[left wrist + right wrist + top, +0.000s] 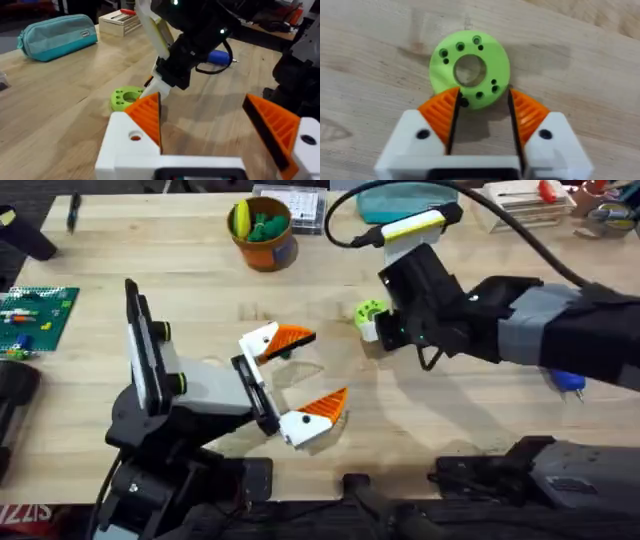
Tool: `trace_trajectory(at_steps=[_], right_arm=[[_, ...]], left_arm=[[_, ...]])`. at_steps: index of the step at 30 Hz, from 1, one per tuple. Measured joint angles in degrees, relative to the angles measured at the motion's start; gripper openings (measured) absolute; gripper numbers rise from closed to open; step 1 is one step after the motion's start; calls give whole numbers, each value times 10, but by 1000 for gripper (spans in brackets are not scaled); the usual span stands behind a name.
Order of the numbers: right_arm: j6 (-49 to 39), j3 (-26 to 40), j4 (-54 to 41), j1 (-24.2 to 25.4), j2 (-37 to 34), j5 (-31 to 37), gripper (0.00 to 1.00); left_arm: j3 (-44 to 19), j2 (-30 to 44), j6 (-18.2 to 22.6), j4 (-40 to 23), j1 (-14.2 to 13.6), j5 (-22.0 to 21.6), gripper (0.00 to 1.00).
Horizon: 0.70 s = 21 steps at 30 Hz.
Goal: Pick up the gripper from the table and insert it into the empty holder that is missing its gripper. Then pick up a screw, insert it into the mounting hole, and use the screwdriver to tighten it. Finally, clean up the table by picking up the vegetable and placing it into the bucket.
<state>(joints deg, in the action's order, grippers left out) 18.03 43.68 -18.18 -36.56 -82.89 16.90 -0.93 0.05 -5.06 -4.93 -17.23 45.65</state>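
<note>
Only a scrap of writing is legible. The right wrist view shows detail the overhead view lacks: a green ring (470,70) with a large centre hole and several small holes lies flat on the table (365,40), and the right gripper (482,112) has its 2 orange pads at the ring's near rim, parted and holding nothing. Overhead, the right arm reaches across mid-table, wrist tipped down. The left gripper (305,372) hovers near the front edge, spread wide and empty. The bucket (265,230) stands by the far edge. The screwdriver (219,57) lies on the near side of the right arm.
</note>
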Motion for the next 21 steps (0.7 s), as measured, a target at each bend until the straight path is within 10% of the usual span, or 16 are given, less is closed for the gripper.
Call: trace_trajectory(at_steps=[7,21], right_arm=[[2,0,1,0,0,2,791],[0,7,-48,0,67,-52,954]], left_arm=[[0,0,0,0,0,0,987],[0,0,0,0,0,0,986]])
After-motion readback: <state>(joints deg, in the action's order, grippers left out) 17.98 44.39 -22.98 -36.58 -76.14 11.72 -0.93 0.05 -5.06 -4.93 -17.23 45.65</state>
